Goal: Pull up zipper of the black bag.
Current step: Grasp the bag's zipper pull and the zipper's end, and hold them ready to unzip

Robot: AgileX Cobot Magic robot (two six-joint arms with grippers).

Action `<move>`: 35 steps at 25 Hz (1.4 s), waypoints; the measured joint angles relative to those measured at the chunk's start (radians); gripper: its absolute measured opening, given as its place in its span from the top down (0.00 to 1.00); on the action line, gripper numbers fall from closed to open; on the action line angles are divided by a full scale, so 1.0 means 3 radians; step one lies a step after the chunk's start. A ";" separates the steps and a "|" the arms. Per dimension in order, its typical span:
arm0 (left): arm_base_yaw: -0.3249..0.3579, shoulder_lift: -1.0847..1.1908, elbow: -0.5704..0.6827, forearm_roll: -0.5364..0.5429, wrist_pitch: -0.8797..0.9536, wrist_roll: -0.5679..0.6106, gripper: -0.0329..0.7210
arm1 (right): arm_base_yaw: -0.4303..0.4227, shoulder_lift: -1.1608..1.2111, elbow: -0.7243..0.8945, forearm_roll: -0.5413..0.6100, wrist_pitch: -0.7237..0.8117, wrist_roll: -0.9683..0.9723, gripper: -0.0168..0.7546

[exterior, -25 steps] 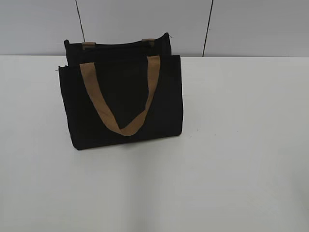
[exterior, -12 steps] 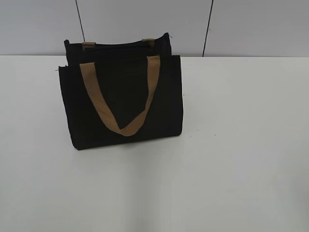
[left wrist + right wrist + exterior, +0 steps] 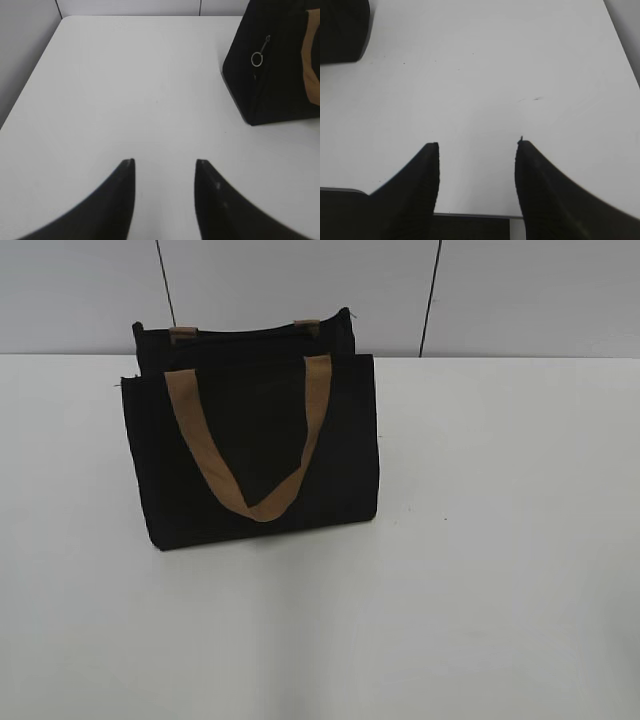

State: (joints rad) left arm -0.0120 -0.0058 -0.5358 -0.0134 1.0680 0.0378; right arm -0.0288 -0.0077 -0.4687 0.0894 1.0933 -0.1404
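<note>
Standing upright on the white table (image 3: pixel 480 590), the black bag (image 3: pixel 340 440) is left of the middle in the exterior view, near the back wall. One tan handle (image 3: pixel 245 495) hangs down its front face. No arm shows here, so both grippers are well apart from the bag. Open table lies in front and to the right. Behind the bag there is little room before the wall.

From the left wrist view, the left gripper (image 3: pixel 164 167) has its fingers apart with nothing between them, above bare table. The bag's end face is at the upper right, and the zipper (image 3: pixel 259 55) shows there as a small silvery ring on a thin pull. I think the main risk is this pull: it is small and may slip out of the fingers. The bag is soft, so pulling without a hold could drag or tip it. The table's left edge is close on this side.

From the right wrist view, the right gripper (image 3: pixel 476 150) is also spread and empty. Only a bag corner shows at upper left. The table's near edge lies just below the fingers.
</note>
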 joint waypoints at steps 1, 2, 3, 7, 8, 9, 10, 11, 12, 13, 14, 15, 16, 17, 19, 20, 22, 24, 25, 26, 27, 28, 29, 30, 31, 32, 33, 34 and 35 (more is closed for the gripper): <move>0.0000 0.0000 0.0000 0.0000 0.0000 0.0000 0.41 | 0.0000 0.0000 0.0000 0.0000 0.0000 0.0000 0.49; 0.0000 0.0000 0.0000 0.0001 0.0000 0.0000 0.33 | 0.0000 0.0000 0.0000 0.0000 0.0000 0.0000 0.49; 0.0000 0.0000 0.0000 0.0001 0.0000 0.0000 0.28 | 0.0000 0.0000 0.0000 0.0000 0.0000 0.0000 0.49; 0.0000 0.0000 0.0000 0.0019 0.0000 0.0000 0.20 | 0.0000 0.0000 0.0000 0.0000 0.0000 0.0000 0.49; 0.0000 0.0000 0.0000 0.0045 -0.0006 0.0000 0.20 | 0.0000 0.0000 0.0000 0.0000 0.0000 0.0000 0.49; 0.0000 0.0000 -0.0008 0.0045 -0.0015 0.0000 0.20 | 0.0000 0.0000 0.0000 0.0000 0.0000 0.0000 0.49; 0.0000 0.0000 -0.0034 0.0045 -0.0073 0.0000 0.19 | 0.0000 0.0000 0.0000 0.0000 0.0000 0.0000 0.49; 0.0000 0.0000 -0.0055 0.0077 -0.0187 0.0000 0.19 | 0.0000 0.0000 0.0000 0.0000 0.0000 0.0000 0.49; 0.0000 0.0000 -0.0074 0.0105 -0.0326 0.0000 0.19 | 0.0000 0.0000 0.0000 0.0000 0.0000 0.0000 0.49; 0.0000 0.0000 -0.0091 0.0121 -0.0525 0.0000 0.19 | 0.0000 0.0000 0.0000 0.0000 0.0000 0.0000 0.49; 0.0000 0.0003 -0.0094 0.0126 -0.0738 0.0000 0.19 | 0.0000 0.0000 0.0000 0.0000 0.0000 0.0000 0.49; 0.0000 0.0028 -0.0094 0.0132 -0.0941 0.0000 0.19 | 0.0000 0.0000 0.0000 0.0000 0.0000 0.0000 0.49; 0.0000 0.0080 -0.0094 0.0145 -0.1102 0.0000 0.19 | 0.0000 0.0000 0.0000 0.0000 0.0000 0.0000 0.49; 0.0000 0.0142 -0.0094 0.0160 -0.1296 0.0000 0.19 | 0.0000 0.0000 0.0000 0.0000 0.0000 0.0000 0.49; 0.0000 0.0370 -0.0088 0.0203 -0.1668 0.0000 0.19 | 0.0000 0.0000 0.0000 0.0000 0.0000 0.0000 0.49; 0.0000 0.0494 -0.0073 0.0215 -0.1831 0.0000 0.19 | 0.0000 0.0000 0.0000 0.0000 0.0000 0.0000 0.49; 0.0000 0.0854 -0.0015 0.0221 -0.2231 0.0000 0.19 | 0.0000 0.0000 0.0000 0.0000 0.0000 0.0000 0.49; 0.0000 0.1230 0.0075 0.0226 -0.2626 -0.0004 0.19 | 0.0000 0.0000 0.0000 0.0000 0.0000 0.0000 0.49; 0.0000 0.1443 0.0118 0.0236 -0.2883 -0.0026 0.19 | 0.0000 0.0000 0.0000 0.0000 0.0000 0.0000 0.49; 0.0000 0.1663 0.0175 0.0264 -0.3180 -0.0068 0.19 | 0.0000 0.0000 0.0000 0.0000 0.0000 0.0000 0.49; 0.0000 0.1851 0.0231 0.0323 -0.3454 -0.0144 0.19 | 0.0000 0.0000 0.0000 0.0000 0.0000 0.0000 0.49; 0.0000 0.2083 0.0286 0.0422 -0.3805 -0.0236 0.20 | 0.0000 0.0000 0.0000 0.0000 0.0000 0.0000 0.49; 0.0000 0.2329 0.0326 0.0514 -0.4148 -0.0360 0.20 | 0.0000 0.0000 0.0000 0.0000 0.0000 0.0000 0.49; 0.0000 0.2599 0.0356 0.0601 -0.4410 -0.0492 0.21 | 0.0000 0.0000 0.0000 0.0000 0.0000 0.0000 0.49; 0.0000 0.2889 0.0365 0.0675 -0.4698 -0.0611 0.21 | 0.0000 0.0000 0.0000 0.0000 0.0000 0.0000 0.49; 0.0000 0.3157 0.0377 0.0769 -0.4953 -0.0741 0.21 | 0.0000 0.0000 0.0000 0.0000 0.0000 0.0000 0.49; 0.0000 0.3399 0.0381 0.0857 -0.5190 -0.0842 0.21 | 0.0000 0.0000 0.0000 0.0000 0.0000 0.0000 0.49; 0.0000 0.3631 0.0384 0.0935 -0.5445 -0.0904 0.21 | 0.0000 0.0000 0.0000 0.0000 0.0000 0.0000 0.49; 0.0000 0.3817 0.0384 0.0990 -0.5653 -0.0936 0.21 | 0.0000 0.0000 0.0000 0.0000 0.0000 0.0000 0.49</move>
State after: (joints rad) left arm -0.0122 1.1392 -0.4205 0.2835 -0.6278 -0.2430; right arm -0.0288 -0.0077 -0.4687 0.0894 1.0933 -0.1404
